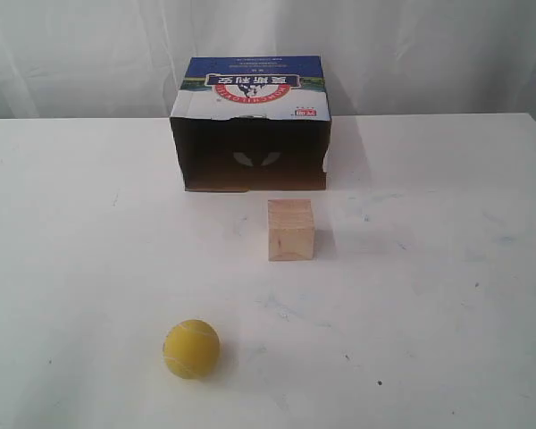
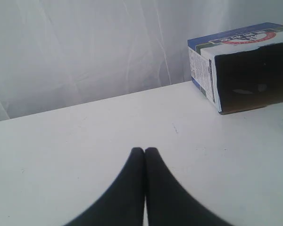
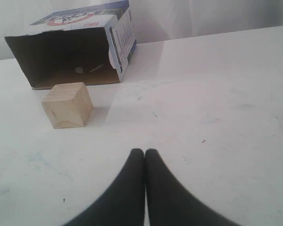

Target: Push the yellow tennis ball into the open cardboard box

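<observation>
The yellow tennis ball (image 1: pixel 191 349) rests on the white table near the front, left of centre; neither wrist view shows it. The open cardboard box (image 1: pixel 250 122) lies at the back with its dark opening facing the front, also seen as the box (image 2: pixel 245 66) in the left wrist view and the box (image 3: pixel 78 44) in the right wrist view. My left gripper (image 2: pixel 145 150) is shut with nothing in it, over bare table. My right gripper (image 3: pixel 145 151) is shut and empty too. Neither gripper appears in the exterior view.
A pale wooden cube (image 1: pixel 291 230) stands in front of the box's opening, slightly right of its centre, and the same cube (image 3: pixel 67 105) shows in the right wrist view. The white table (image 1: pixel 447 268) ends at a white curtain behind the box.
</observation>
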### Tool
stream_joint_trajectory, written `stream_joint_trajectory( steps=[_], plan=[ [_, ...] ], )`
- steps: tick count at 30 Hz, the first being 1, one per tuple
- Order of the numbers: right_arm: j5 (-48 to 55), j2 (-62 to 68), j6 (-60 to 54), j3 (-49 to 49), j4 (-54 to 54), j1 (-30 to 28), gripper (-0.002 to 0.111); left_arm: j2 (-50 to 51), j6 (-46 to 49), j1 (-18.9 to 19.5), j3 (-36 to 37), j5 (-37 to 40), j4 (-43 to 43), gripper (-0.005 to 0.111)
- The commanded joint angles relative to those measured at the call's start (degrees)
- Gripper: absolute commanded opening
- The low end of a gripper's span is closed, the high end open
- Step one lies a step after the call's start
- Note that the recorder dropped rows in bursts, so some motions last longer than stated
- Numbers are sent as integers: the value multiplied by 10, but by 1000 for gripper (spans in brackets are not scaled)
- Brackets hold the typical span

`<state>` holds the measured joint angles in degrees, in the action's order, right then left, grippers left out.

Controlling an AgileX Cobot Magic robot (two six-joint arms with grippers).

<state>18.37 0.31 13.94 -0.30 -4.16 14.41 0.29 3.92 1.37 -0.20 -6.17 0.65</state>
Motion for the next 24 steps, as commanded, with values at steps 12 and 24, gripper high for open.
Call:
stream_joint_trajectory(
  steps=[12,24],
  plan=[
    [-5,-3,-3,3,-3,-2,0,-3,-44,2,2,-3,5,0],
    [-5,-3,-3,3,-3,-2,0,-3,-340,2,2,-163,53,0]
  ],
)
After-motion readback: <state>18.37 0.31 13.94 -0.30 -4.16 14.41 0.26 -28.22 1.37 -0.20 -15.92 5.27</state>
